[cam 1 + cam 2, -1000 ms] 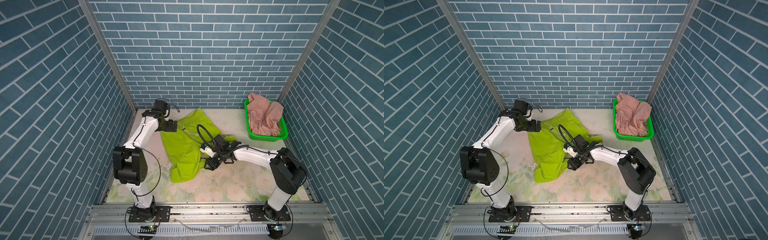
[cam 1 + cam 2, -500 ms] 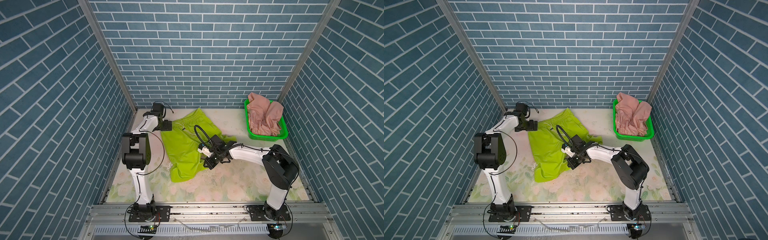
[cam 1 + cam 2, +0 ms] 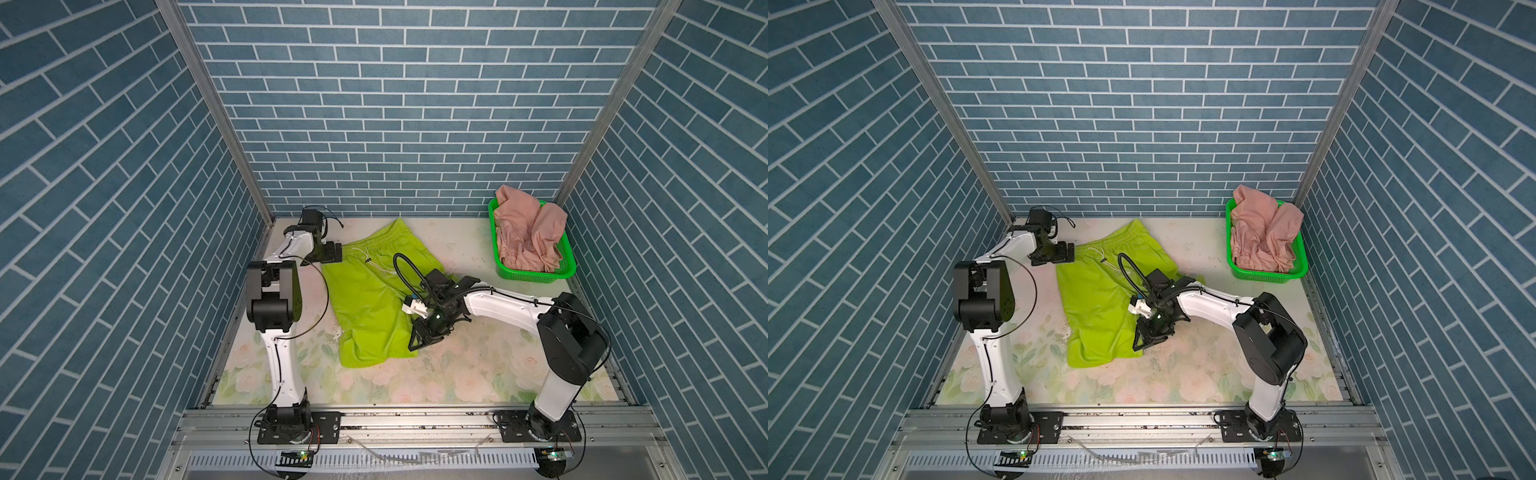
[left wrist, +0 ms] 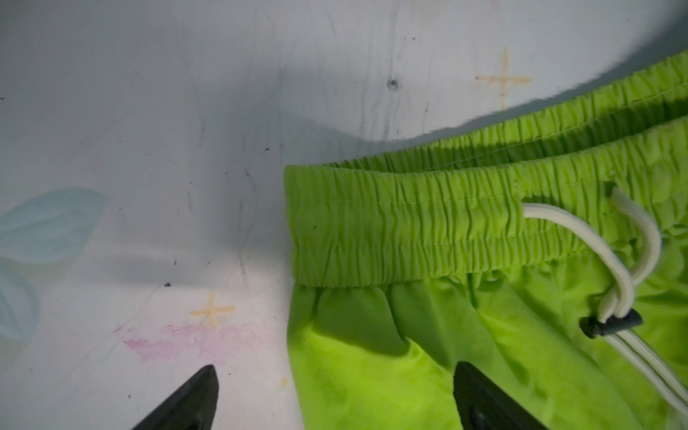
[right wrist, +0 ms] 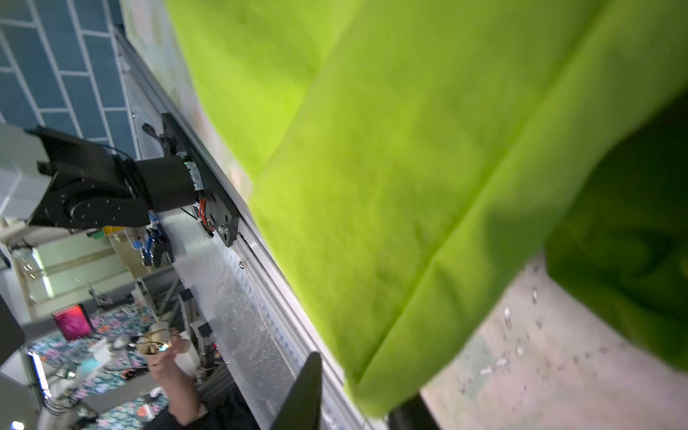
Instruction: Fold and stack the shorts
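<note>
Left tool (image 4: 335,372): wide, astride lime shorts (image 3: 365,299) edge by waistband (image 4: 409,223). Right tool (image 3: 424,338): part-open, hem (image 5: 372,365) corner between jaws.

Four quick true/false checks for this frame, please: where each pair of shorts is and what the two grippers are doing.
1. The pink shorts lie in the green basket. True.
2. Both pairs are stacked on the table. False: only the lime-green shorts lie there, and the pink pair is in the basket.
3. The left gripper has its jaws shut. False: they stand wide apart at the waistband corner.
4. The right gripper is at the lime-green shorts' leg edge, on the side towards the front rail. True.
</note>
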Controlling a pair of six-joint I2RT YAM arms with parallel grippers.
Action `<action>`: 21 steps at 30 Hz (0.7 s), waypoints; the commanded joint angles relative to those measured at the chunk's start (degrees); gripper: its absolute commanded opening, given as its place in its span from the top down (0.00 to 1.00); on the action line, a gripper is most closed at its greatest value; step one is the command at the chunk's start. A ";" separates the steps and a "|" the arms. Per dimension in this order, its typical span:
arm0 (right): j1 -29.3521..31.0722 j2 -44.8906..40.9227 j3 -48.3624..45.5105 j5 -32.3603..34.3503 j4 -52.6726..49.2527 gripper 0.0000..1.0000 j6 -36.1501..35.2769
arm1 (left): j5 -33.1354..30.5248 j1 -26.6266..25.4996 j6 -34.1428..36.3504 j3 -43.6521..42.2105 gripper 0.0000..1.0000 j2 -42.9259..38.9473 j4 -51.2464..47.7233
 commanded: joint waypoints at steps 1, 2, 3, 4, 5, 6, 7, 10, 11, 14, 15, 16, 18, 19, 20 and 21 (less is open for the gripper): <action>-2.08 -3.38 -0.46 3.67 -1.73 0.54 1.26 | 0.95 -0.05 1.21 3.49 0.00 1.89 -1.23; -2.52 -4.97 -1.06 3.96 0.52 0.52 2.36 | 0.67 -0.01 1.31 4.60 0.00 2.74 -1.73; -2.90 -6.25 -1.78 4.31 2.58 0.50 3.32 | 0.34 0.03 1.48 5.87 0.00 3.69 -2.19; -3.32 -7.63 -2.59 4.65 4.31 0.49 4.04 | -0.23 0.03 1.58 7.23 0.00 4.83 -2.80; -3.76 -9.05 -3.86 5.52 6.04 0.49 5.05 | -0.62 0.03 1.71 8.46 0.00 5.98 -3.20; -4.25 -10.34 -5.06 6.73 7.18 0.48 6.10 | -0.63 0.03 1.90 9.51 0.00 7.03 -3.64; -5.18 -12.02 -6.61 8.14 8.57 0.48 7.23 | -0.40 0.03 2.15 10.84 0.00 8.21 -4.42; -9.13 -17.46 -11.38 13.43 11.32 0.45 9.83 | 0.97 0.03 2.21 12.33 0.00 10.32 -4.67; -10.62 -19.13 -12.56 15.97 11.37 0.44 10.18 | 1.36 0.03 2.11 12.20 0.00 10.61 -4.33; -13.94 -21.19 -14.52 22.69 10.11 0.40 9.15 | 2.54 0.03 1.78 11.97 0.25 11.04 -3.86; -14.91 -21.13 -15.06 23.75 10.21 0.40 8.93 | 2.78 0.03 1.68 11.98 0.41 11.24 -3.88; -15.89 -20.97 -15.82 24.09 11.03 0.40 8.75 | 2.89 0.10 1.59 11.98 0.60 11.35 -3.85; -17.90 -20.32 -17.04 23.97 13.58 0.39 8.70 | 4.04 0.50 0.75 11.69 0.90 11.51 -3.48; -18.82 -19.71 -17.35 23.93 14.85 0.39 8.68 | 5.57 1.16 0.14 11.25 0.99 11.35 -3.34; -19.77 -18.95 -17.47 23.88 15.93 0.39 8.57 | 6.07 1.87 -0.97 10.52 1.00 11.02 -3.01; -20.56 -18.14 -17.35 23.60 17.06 0.39 8.41 | 6.27 2.61 -1.90 9.45 1.00 10.58 -2.44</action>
